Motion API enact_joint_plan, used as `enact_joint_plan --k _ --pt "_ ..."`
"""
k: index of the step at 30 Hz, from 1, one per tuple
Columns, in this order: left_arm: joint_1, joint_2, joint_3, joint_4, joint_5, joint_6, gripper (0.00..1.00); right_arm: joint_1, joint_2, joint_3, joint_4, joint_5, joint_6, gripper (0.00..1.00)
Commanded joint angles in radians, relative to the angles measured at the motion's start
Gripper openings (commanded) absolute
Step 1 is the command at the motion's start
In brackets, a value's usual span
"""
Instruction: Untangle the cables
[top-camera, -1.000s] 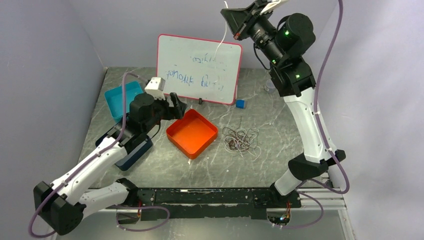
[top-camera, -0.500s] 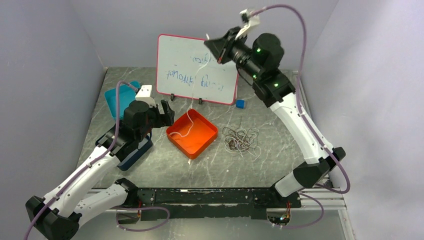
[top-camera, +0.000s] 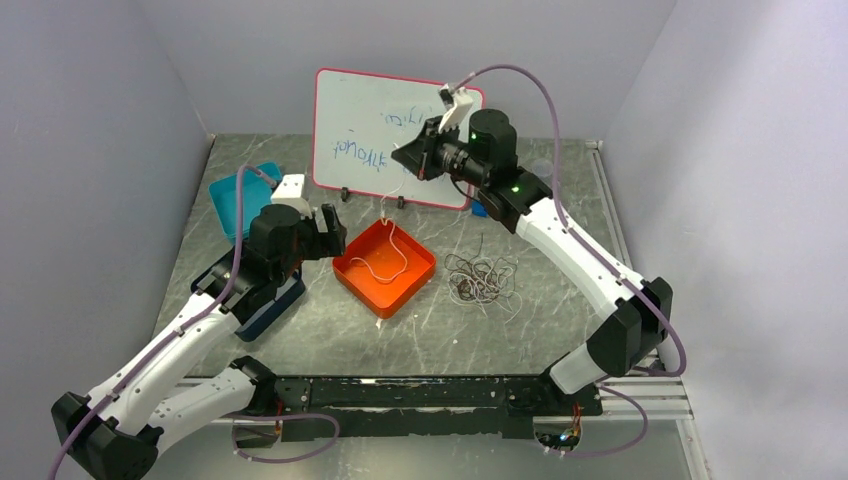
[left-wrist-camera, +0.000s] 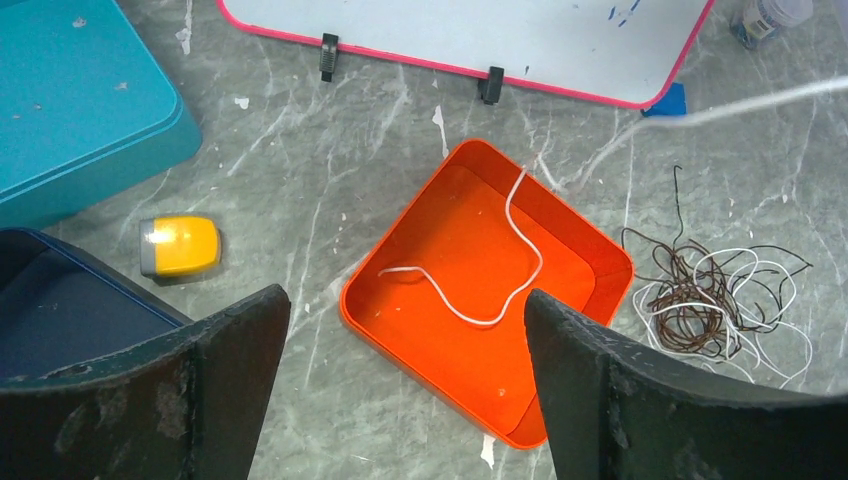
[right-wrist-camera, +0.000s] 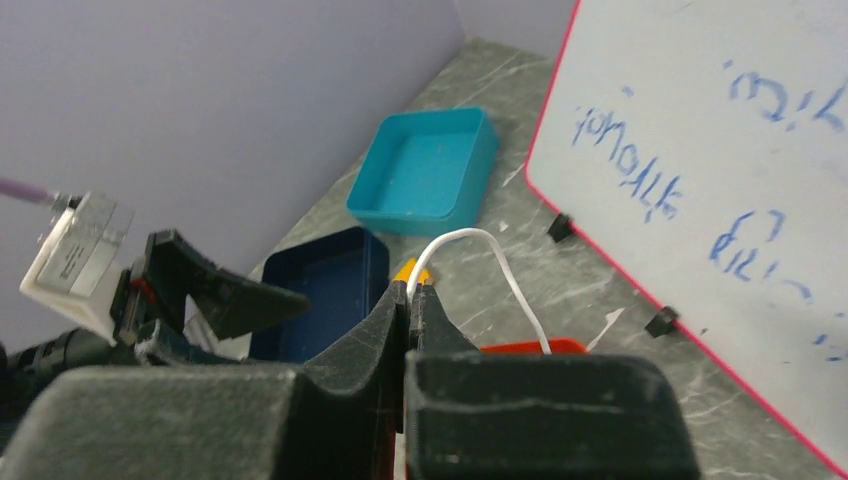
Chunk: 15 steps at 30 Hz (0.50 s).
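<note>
While the right gripper (right-wrist-camera: 412, 292) is pinched shut on a white cable (left-wrist-camera: 497, 322), it is held high in front of the whiteboard (top-camera: 380, 120), above the back corner of the orange tray (left-wrist-camera: 440, 350). Cable arcs out from between the fingertips, drops over the tray's back rim, and its lower stretch lies in a loose S-curve on the tray floor. Free end points toward the tray's left wall.

Left gripper (left-wrist-camera: 400, 300): jaws spread wide, nothing between them. It hovers off the desk (left-wrist-camera: 300, 150), left of the orange tray, above the dark blue tray (left-wrist-camera: 60, 320), facing down toward the orange tray.

Remaining cables (left-wrist-camera: 715, 305): one tangled heap on the desk just right of the orange tray, apart from it. White and dark brown loops mixed; one dark strand sticks up toward the whiteboard. How many wires are in the heap cannot be told.

Other items: teal tray (top-camera: 232, 195) at the back left of the desk; small yellow object (left-wrist-camera: 180, 245) lying between the teal tray and the dark blue tray; small blue block (left-wrist-camera: 665, 100) at the whiteboard's lower right corner.
</note>
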Motion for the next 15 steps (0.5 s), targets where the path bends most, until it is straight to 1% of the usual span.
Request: enact_joint_plan --k 1,4,8,15 --pt "0.012 -0.011 -0.003 -0.009 -0.022 0.001 0.93 0.036 0.009 -0.037 0.048 -0.100 0.014 0.00" --pt "0.029 0.004 -0.001 -0.016 0.002 -0.012 0.94 0.062 0.023 -0.058 0.045 -0.114 0.015 0.01" --pt "0.051 0.010 -0.003 -0.021 0.025 -0.031 0.94 0.102 0.026 -0.114 0.054 -0.086 0.035 0.02" --pt "0.074 0.004 -0.003 -0.041 0.025 -0.020 0.94 0.115 0.039 -0.228 0.029 0.059 0.094 0.02"
